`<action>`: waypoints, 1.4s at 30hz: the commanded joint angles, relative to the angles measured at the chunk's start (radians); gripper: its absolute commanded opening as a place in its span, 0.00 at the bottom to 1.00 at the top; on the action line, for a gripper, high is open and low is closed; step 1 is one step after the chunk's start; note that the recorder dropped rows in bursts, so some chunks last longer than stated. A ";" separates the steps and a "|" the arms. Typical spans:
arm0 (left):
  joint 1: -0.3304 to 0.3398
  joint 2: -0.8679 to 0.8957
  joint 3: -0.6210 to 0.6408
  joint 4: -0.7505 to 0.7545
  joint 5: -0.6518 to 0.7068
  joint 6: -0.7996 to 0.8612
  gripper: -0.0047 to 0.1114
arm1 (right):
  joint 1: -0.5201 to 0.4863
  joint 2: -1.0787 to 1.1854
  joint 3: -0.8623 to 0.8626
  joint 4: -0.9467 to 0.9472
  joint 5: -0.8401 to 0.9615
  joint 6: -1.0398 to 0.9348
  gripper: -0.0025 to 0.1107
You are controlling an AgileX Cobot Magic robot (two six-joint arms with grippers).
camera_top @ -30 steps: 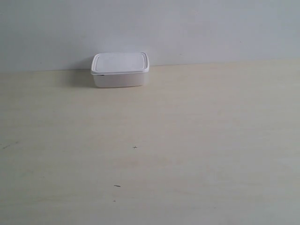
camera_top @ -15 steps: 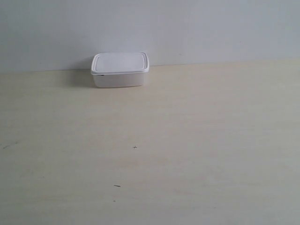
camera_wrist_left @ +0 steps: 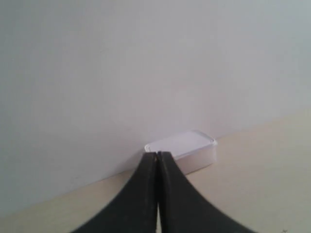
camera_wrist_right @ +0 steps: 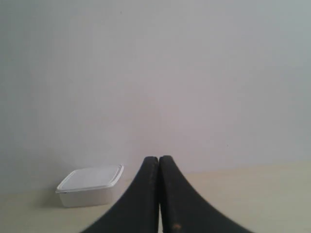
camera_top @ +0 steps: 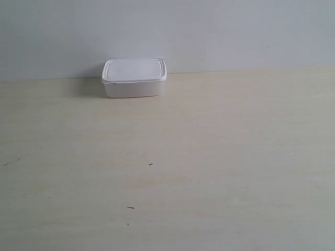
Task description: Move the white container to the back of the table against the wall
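A plain pale grey-white wall (camera_top: 209, 31) fills the upper part of the exterior view, and below it spreads the pale beige wood-grain tabletop (camera_top: 235, 157). The white container (camera_top: 134, 77) stands upright at the very back of the tabletop, at the foot of the wall and left of centre in the exterior view, with its flat rimmed lid (camera_top: 134, 69) seated on top; whether its rear side actually touches the wall cannot be told. The left gripper (camera_wrist_left: 158, 154) has its two dark fingers pressed together with nothing between them and points toward the container without touching it. The right gripper (camera_wrist_right: 159, 158) is likewise closed and empty, well apart from the container. A tiny cross mark (camera_top: 151, 164) and a short dark speck (camera_top: 131, 207) lie on the nearer tabletop.
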 commanded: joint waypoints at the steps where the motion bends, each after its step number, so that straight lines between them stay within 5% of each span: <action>1: 0.002 -0.006 0.050 0.106 -0.009 0.001 0.04 | -0.006 -0.004 0.058 -0.010 0.004 0.001 0.02; 12: 0.016 -0.059 0.156 0.108 -0.050 0.002 0.04 | -0.006 -0.004 0.182 -0.012 0.000 0.001 0.02; 20: 0.016 -0.059 0.156 0.108 0.133 0.002 0.04 | -0.006 -0.004 0.233 -0.127 0.008 0.001 0.02; 42: 0.016 -0.059 0.156 0.108 0.249 0.002 0.04 | -0.006 -0.004 0.289 -0.211 -0.002 0.001 0.02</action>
